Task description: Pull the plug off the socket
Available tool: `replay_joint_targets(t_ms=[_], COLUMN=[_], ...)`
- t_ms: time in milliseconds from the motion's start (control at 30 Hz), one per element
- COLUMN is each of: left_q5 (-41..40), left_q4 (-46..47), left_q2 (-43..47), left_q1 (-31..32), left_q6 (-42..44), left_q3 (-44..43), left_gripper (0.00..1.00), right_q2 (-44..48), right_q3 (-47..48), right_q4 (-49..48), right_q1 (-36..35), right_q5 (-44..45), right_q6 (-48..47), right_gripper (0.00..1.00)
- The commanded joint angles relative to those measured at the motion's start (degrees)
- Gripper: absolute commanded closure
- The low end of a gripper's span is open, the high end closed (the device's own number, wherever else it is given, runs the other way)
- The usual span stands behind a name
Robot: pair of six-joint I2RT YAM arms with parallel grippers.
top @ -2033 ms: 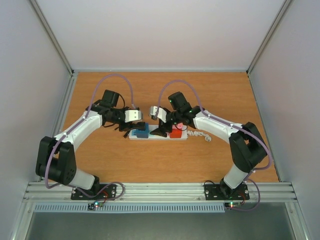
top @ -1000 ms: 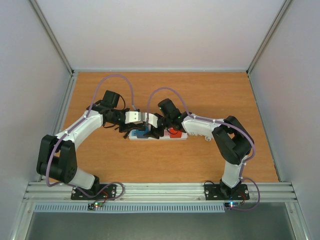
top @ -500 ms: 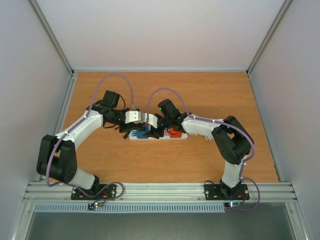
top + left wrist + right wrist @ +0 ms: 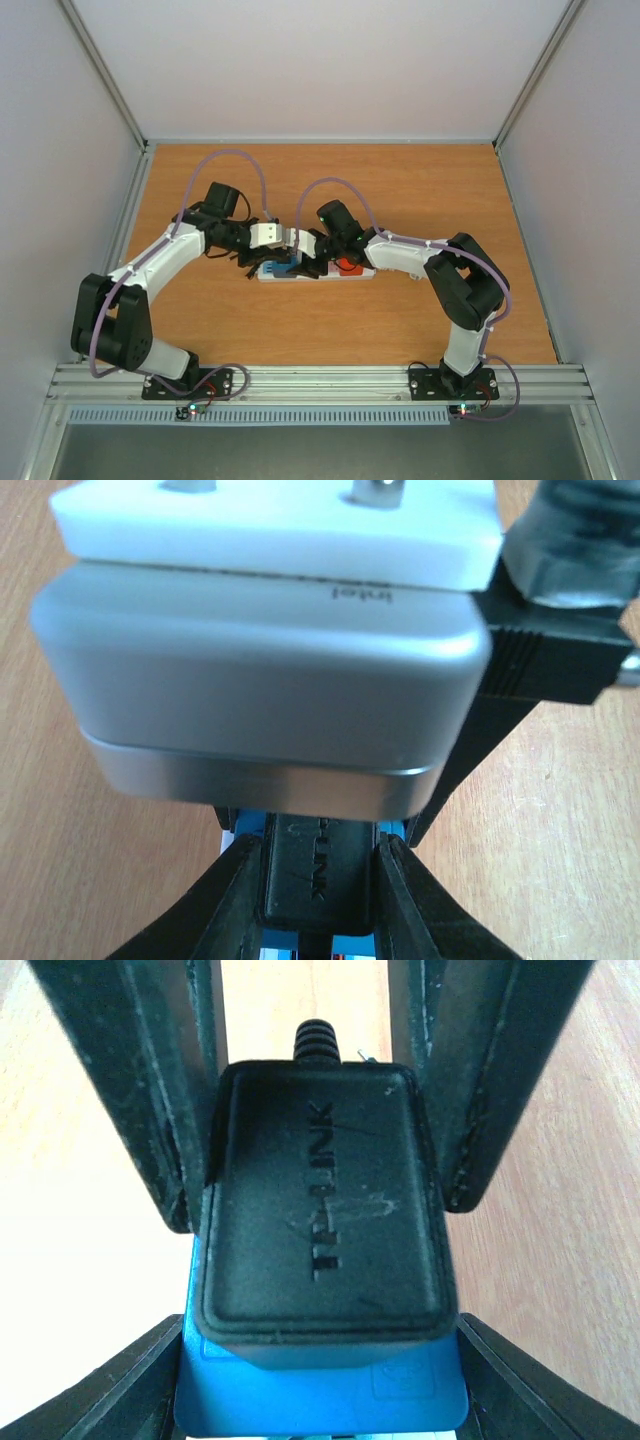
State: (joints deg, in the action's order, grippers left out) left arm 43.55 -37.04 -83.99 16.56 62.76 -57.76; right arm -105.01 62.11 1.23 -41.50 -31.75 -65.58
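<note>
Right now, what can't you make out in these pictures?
1. Top view: where the black rectangular plug meets the long white power strip is hidden beneath the left arm and right arm.
2. Left wrist view: a silver-and-white camera box blocks everything beyond the plug.
3. Right wrist view: the bottom edge cuts off the right fingers, so whether they press the blue block is unclear.

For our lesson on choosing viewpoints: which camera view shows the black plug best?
The right wrist view: the black plug sits central, its lettered face whole. The left wrist view shows only one end below a silver housing; the top external view shows it too small to make out.
</note>
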Motion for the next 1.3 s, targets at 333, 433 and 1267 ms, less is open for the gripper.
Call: replay_joint_targets(t_ms=[333, 433, 1267], left_q5=[4.75, 7.05, 0.85], left_q4=[3.74, 1.8, 0.38], left_q2=[6.87, 5.18, 11.07], left_q1=[0.25, 0.25, 0.31], left_q6=[-4.28, -6.6, 2.03], left_q3=[1.02, -0.59, 4.3], left_gripper=[0.87, 0.87, 0.88], right_q2=[0.09, 0.16, -0.5], right_q3=[-2.5, -2.65, -1.64], right_q4=[0.6, 0.68, 1.05], right_q1=[-0.69, -0.69, -0.68], right_q5=[2.42, 2.48, 2.26], right_q6=[-3.49, -3.72, -2.62], right_gripper=[0.75, 0.76, 0.76])
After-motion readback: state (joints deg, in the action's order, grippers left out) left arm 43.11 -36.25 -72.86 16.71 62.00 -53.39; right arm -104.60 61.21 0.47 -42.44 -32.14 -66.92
